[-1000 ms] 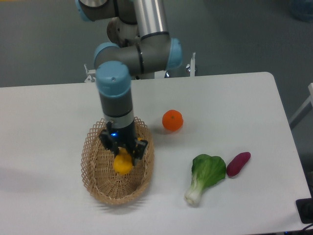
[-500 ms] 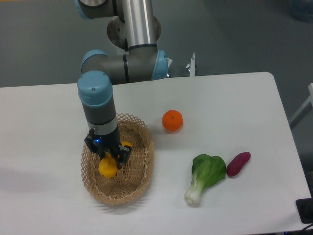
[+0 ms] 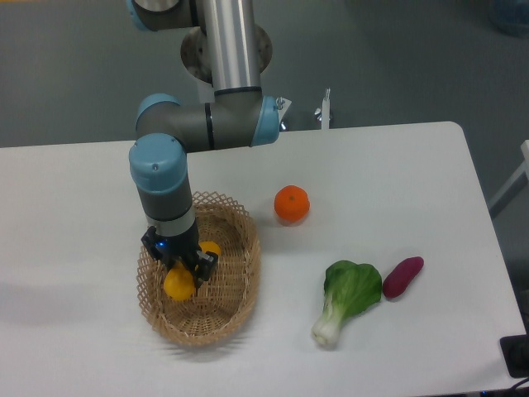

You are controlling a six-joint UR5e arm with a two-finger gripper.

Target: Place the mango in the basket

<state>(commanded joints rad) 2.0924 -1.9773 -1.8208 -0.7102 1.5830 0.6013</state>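
The yellow-orange mango (image 3: 181, 280) is held between the fingers of my gripper (image 3: 179, 263), low inside the tan wicker basket (image 3: 233, 285) at the left front of the table. The gripper points straight down over the basket's left half and is shut on the mango. Part of the mango is hidden behind the fingers. I cannot tell whether the mango touches the basket floor.
A round orange (image 3: 292, 203) lies to the right of the basket. A green bok choy (image 3: 347, 295) and a small purple tuber (image 3: 402, 275) lie at the right front. The arm's elbow (image 3: 207, 124) hangs over the table's back edge.
My gripper has moved left across the basket with the mango in it, from the right half to the left half, and has barely shifted in the last half second.
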